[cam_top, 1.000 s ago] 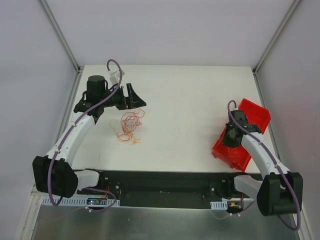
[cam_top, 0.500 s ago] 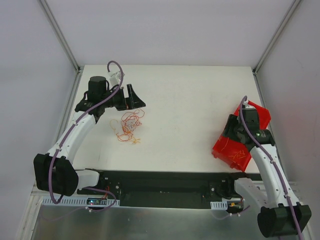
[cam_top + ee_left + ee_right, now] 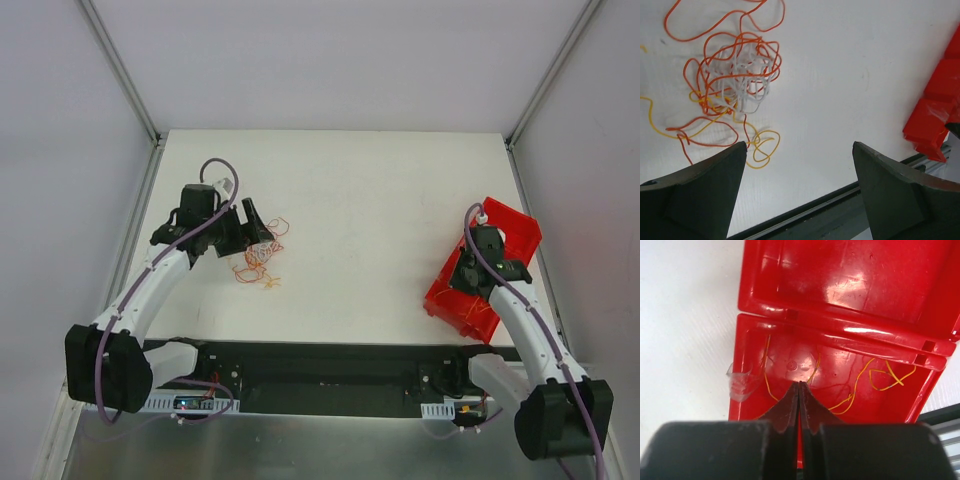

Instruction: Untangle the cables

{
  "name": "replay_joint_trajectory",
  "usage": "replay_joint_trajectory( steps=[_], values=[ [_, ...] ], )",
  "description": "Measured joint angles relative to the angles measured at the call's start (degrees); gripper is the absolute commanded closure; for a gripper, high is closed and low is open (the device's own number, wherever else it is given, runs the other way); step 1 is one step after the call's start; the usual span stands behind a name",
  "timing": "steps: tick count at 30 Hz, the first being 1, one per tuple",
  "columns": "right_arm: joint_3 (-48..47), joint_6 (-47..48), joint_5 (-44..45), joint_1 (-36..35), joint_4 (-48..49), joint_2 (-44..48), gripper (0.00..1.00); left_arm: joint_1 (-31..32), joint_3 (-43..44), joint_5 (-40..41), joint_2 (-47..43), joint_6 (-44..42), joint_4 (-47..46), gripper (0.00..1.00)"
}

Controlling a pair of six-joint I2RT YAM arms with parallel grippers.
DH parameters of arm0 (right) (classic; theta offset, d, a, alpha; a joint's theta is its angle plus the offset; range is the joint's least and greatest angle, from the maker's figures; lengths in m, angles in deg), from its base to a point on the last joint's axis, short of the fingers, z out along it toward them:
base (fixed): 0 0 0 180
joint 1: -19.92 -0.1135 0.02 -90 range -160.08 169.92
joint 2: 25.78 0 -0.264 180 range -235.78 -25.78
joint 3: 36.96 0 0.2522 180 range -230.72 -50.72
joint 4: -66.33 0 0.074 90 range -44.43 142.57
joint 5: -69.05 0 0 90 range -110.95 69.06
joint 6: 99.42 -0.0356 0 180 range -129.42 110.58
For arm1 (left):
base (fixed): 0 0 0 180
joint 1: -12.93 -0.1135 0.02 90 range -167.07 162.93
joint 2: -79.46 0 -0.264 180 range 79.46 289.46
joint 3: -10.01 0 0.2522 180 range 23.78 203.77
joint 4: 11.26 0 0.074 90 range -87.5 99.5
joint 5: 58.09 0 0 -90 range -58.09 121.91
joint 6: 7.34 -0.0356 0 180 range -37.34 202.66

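The cables lie in a loose tangle of red-orange, yellow-orange and whitish strands on the white table, left of centre. In the left wrist view the tangle sits up and to the left of my left gripper. That gripper hovers at the tangle's far left edge, wide open and empty. Over the red bin at the right, my right gripper is shut, tips pressed together. Thin yellow cables lie loose on the floor of the bin's near compartment, under and beside those tips. None shows pinched.
The bin has two compartments and a scrap of clear tape on its left wall. A black rail runs along the table's near edge. Enclosure posts stand at the far corners.
The left gripper has come nearer and down over the tangle's edge, still open. The right arm swung out over the bin and came back over its near compartment.
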Motion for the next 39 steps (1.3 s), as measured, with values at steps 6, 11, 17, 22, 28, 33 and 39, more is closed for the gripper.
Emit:
replay_joint_trajectory(
  steps=[6, 11, 17, 22, 28, 33, 39],
  values=[
    [0.46, 0.13, -0.68, 0.79, 1.95, -4.24, 0.81, -4.70, -2.05, 1.86, 3.21, 2.95, 1.70, 0.15],
    [-0.04, 1.77, -3.50, 0.85, 1.68, 0.26, 0.41, -12.24, -2.08, 2.78, 6.82, 4.48, 1.70, 0.16],
    [-2.82, 3.15, -12.81, 0.09, 2.78, 11.91, 0.33, -13.31, -2.47, 5.05, 9.29, 6.62, 2.10, 0.26],
    [-3.52, 3.45, -18.88, -0.76, 3.41, 14.75, 0.33, -22.23, -5.86, 7.63, 9.51, 10.69, 0.66, 0.26],
    [-3.39, 4.52, -23.06, -1.66, 3.45, 14.34, 0.33, -24.00, -1.57, 3.43, 17.07, 7.89, -3.82, 0.17],
    [-2.82, 5.97, -26.75, -1.68, 3.82, 14.82, 0.33, -25.40, -2.10, -5.62, 22.86, 6.73, -12.52, 0.19],
    [-1.66, 6.56, -28.76, -1.70, 4.09, 16.70, 0.33, -25.70, -1.86, -14.99, 31.30, 6.80, -17.53, 0.44]
  ],
)
